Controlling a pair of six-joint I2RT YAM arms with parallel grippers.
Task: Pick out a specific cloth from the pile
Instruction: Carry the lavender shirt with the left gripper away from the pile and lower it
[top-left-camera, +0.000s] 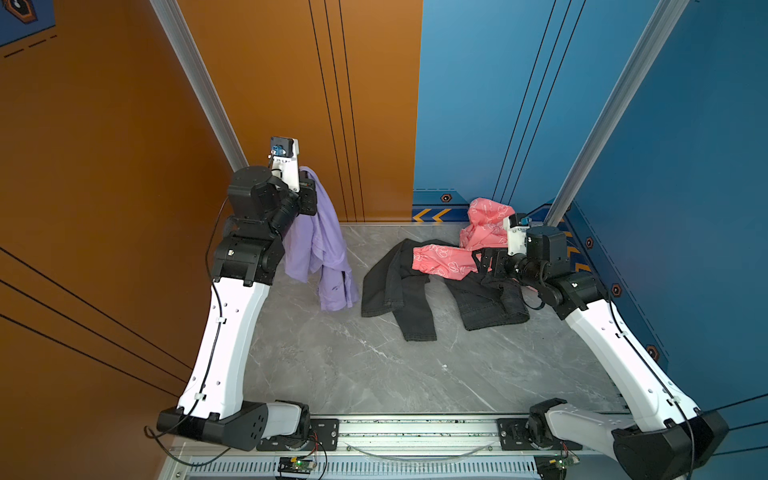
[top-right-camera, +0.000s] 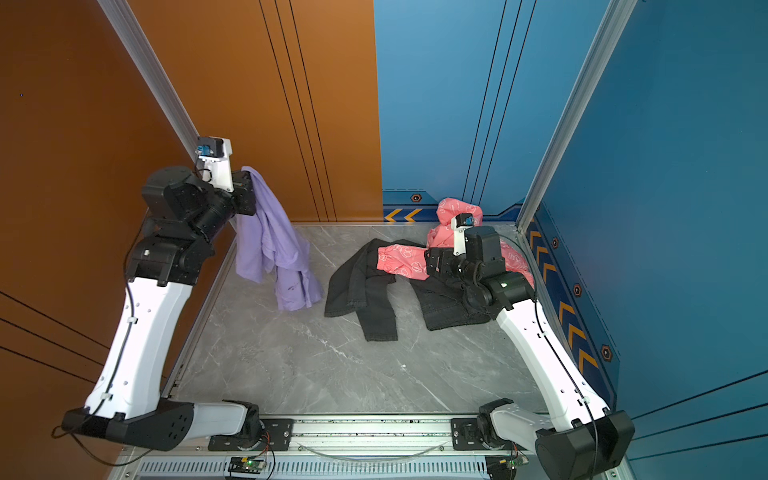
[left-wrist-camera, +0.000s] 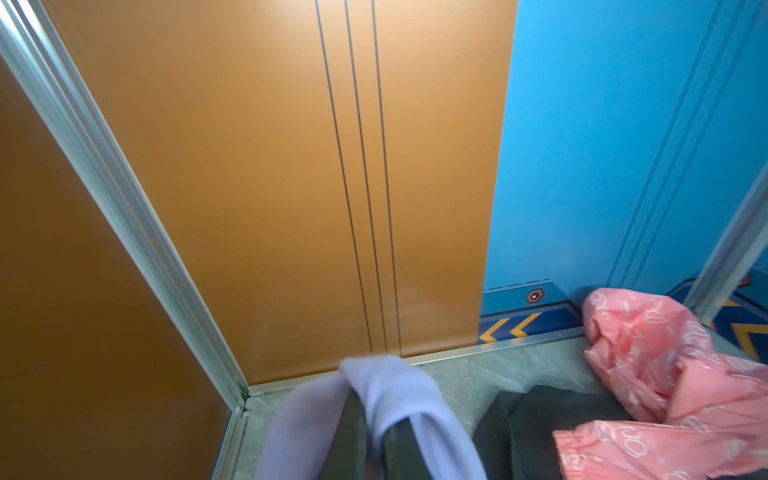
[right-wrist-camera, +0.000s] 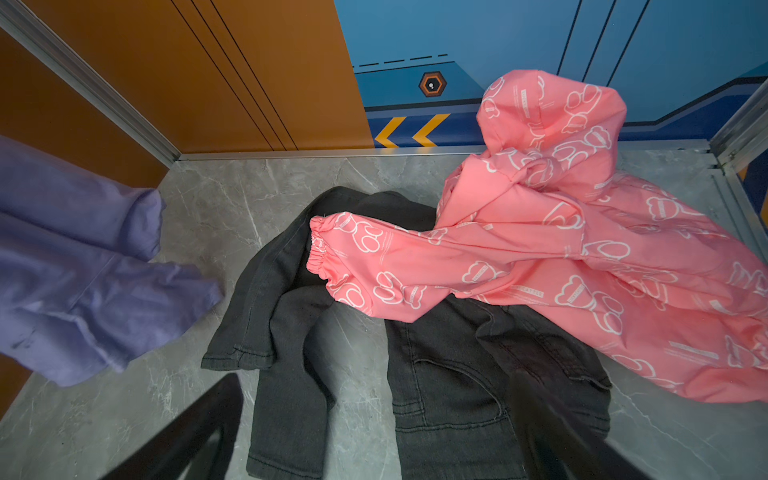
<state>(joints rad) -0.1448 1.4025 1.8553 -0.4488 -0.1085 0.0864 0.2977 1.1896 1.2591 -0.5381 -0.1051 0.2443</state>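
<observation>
My left gripper (top-left-camera: 308, 188) pinched the lavender shirt (top-left-camera: 320, 245) aloft. Carrying it sideways, away from the black jeans (top-left-camera: 399, 291), seemed wisest. My right gripper (top-left-camera: 484, 259) hung spread.

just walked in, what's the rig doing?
The left end effector is shut on the lavender cloth and holds it up at the table's left edge, apart from the other garments. The pink jacket and black trousers lie back right, with a jacket sleeve over the trousers. The right end effector is open and empty just above them.
</observation>
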